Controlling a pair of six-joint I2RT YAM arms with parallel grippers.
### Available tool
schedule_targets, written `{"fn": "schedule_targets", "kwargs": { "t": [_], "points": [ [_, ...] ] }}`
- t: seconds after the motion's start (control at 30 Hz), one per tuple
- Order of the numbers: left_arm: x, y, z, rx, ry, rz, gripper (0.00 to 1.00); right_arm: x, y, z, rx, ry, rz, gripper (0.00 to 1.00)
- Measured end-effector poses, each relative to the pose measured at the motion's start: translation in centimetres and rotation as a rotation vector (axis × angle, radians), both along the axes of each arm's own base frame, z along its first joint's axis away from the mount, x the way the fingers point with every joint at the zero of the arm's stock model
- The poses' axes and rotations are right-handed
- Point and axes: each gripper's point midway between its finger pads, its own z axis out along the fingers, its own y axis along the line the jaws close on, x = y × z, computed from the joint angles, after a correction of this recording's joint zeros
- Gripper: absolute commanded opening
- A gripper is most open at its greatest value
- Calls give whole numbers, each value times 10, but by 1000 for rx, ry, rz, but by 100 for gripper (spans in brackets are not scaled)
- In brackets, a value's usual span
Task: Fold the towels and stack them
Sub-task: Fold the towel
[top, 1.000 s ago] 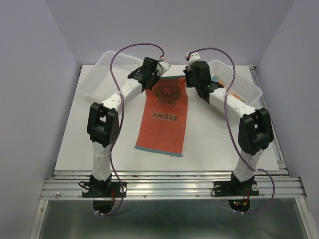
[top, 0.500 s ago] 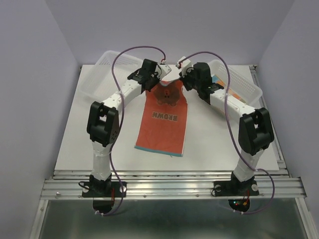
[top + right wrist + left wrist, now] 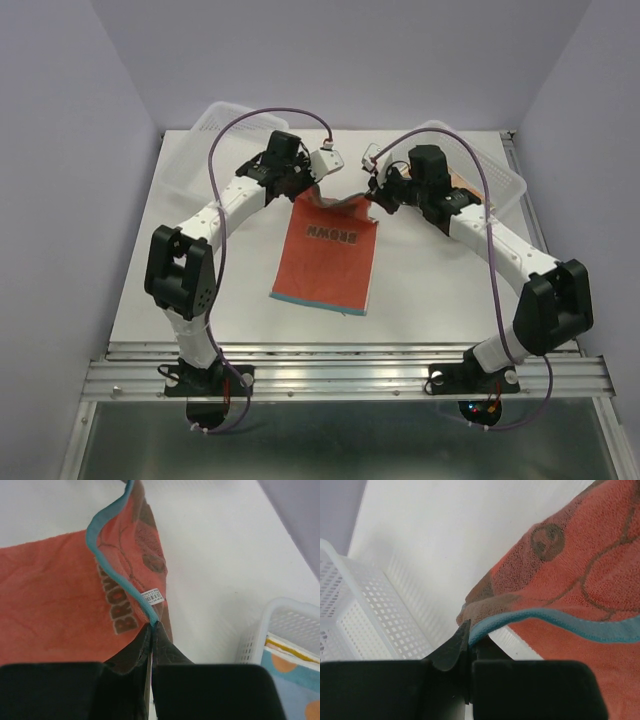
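We hold the orange towel [image 3: 325, 268] by its two far corners. Our left gripper [image 3: 312, 192] is closed tight on one corner and our right gripper [image 3: 374, 202] is closed tight on the other. The far end hangs a little above the table [image 3: 435, 290], and the rest lies flat in the middle of the table. We pinch only the very edge, so a corner could slip out if we pull hard. If one arm goes faster, the fold could end up crooked.
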Motion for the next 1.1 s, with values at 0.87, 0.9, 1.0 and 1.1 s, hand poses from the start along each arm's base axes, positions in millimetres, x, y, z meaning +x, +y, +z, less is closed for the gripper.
{"fn": "schedule_targets", "kwargs": {
  "t": [0.87,0.9,1.0,1.1],
  "points": [
    [-102,22,-54,-6,137,-169,0,-107,22,-85,-148,261,53,1],
    [-104,22,-55,-7,142,-175,0,-110,23,-87,-147,270,61,1],
    [-113,24,-59,0,163,-193,0,-120,22,-91,-152,291,72,1],
    [-115,25,-56,6,162,-201,0,-129,20,-89,-142,304,80,1]
  ]
}}
